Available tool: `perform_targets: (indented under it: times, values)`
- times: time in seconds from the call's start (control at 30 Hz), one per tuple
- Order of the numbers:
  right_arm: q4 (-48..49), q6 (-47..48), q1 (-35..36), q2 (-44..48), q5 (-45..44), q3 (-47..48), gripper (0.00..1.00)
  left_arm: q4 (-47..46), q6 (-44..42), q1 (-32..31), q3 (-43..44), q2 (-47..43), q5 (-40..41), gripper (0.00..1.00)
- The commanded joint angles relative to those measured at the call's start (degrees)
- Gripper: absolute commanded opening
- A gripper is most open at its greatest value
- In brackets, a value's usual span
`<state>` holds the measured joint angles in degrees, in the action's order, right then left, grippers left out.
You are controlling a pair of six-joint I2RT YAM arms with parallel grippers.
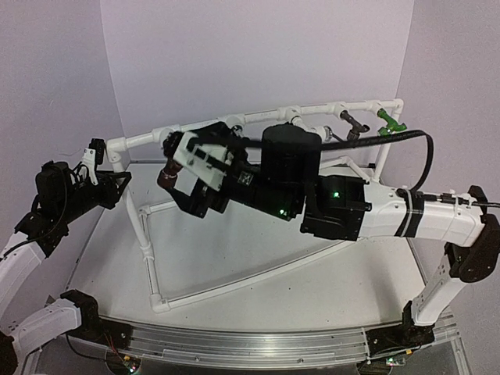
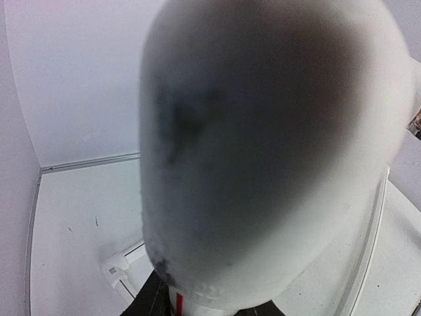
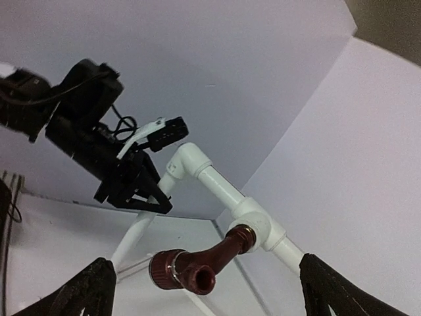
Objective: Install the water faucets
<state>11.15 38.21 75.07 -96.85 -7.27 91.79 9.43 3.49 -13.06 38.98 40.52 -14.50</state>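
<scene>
Item: brown faucet (image 3: 191,268), glossy red-brown, with a short open spout and a round knob with a bright ring. Its stem is set in the tee (image 3: 260,227) at the left end of the top rail. Right gripper (image 3: 204,273): fingers spread wide either side of the faucet, touching nothing. We judge the step to be seating it: close on the body, keep the stem in line with the tee bore, twist without prying. Left gripper (image 3: 141,178): beside the elbow (image 3: 191,159). We cannot tell whether it is clamped, as a blurred white shape fills its own camera. Frame (image 1: 234,285): smooth round white pipe. Further right on the rail: white faucet (image 1: 303,123), bronze faucet (image 1: 355,125), green faucet (image 1: 391,121).
</scene>
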Motion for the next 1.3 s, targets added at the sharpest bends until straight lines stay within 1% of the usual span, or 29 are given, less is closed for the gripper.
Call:
perform_targets:
  times: [0.0, 0.13, 0.23, 0.3, 0.5, 0.7, 0.83, 0.87, 0.93, 0.97, 1.0, 1.07, 1.13, 1.17, 1.2, 1.27]
  values:
    - [-10.16, 30.92, 1.84, -0.95, -3.84, 3.28, 0.96, 7.07, 6.88, -0.98, -0.56, 1.43, -5.01, 0.02]
    - [-11.12, 46.99, 1.66, -3.97, -10.19, 5.99, 0.94, 7.08, 6.98, -0.94, -0.59, 1.24, -5.10, 0.02]
    - [-11.15, 55.11, 1.43, -6.95, -13.72, 8.62, 0.93, 7.08, 7.06, -0.90, -0.58, 1.31, -5.30, 0.02]
    - [-11.35, 58.59, 1.40, -8.99, -15.06, 10.98, 0.92, 7.09, 7.05, -0.90, -0.57, 1.32, -5.39, 0.01]
    - [-13.51, 64.12, 1.19, -14.53, -16.39, 17.63, 0.89, 7.04, 6.98, -0.94, -0.65, 1.07, -5.62, 0.01]
    - [-14.83, 65.03, -0.25, -19.66, -18.01, 24.75, 0.76, 7.08, 6.90, -0.93, -0.61, 0.98, -5.89, 0.02]
    - [-15.19, 62.79, -1.03, -21.85, -19.26, 27.31, 0.65, 7.09, 6.87, -0.98, -0.67, 0.79, -6.01, 0.02]
    - [-15.19, 61.47, -1.06, -22.26, -19.35, 27.72, 0.61, 7.07, 6.88, -0.94, -0.71, 0.81, -6.06, 0.01]
    - [-15.01, 58.33, -1.06, -22.98, -19.87, 28.37, 0.37, 7.05, 6.82, -0.93, -0.62, 0.86, -6.12, 0.01]
    - [-14.38, 56.73, -1.06, -23.27, -20.36, 28.44, 0.29, 7.06, 6.81, -0.92, -0.59, 0.83, -6.15, 0.02]
    - [-13.46, 55.28, -1.06, -23.51, -20.95, 28.40, 0.23, 7.08, 6.82, -0.92, -0.58, 0.78, -6.15, 0.02]
    - [-9.53, 51.03, -1.12, -24.07, -22.01, 27.46, 0.17, 7.09, 6.80, -0.91, -0.57, 0.87, -6.17, 0.02]
    - [-5.42, 44.97, -1.18, -24.70, -22.40, 26.68, 0.12, 7.09, 6.79, -0.92, -0.58, 0.99, -6.28, 0.02]
    - [-3.52, 40.54, -1.21, -25.00, -22.38, 26.35, 0.08, 7.10, 6.79, -0.93, -0.58, 1.04, -6.32, 0.02]
    - [-1.20, 35.52, -1.21, -25.61, -22.23, 26.39, 0.04, 7.10, 6.80, -0.92, -0.57, 1.05, -6.33, 0.02]
    - [3.41, 24.47, -1.25, -27.30, -23.26, 27.89, 0.00, 7.07, 6.79, -0.93, -0.57, 1.05, -6.32, 0.02]
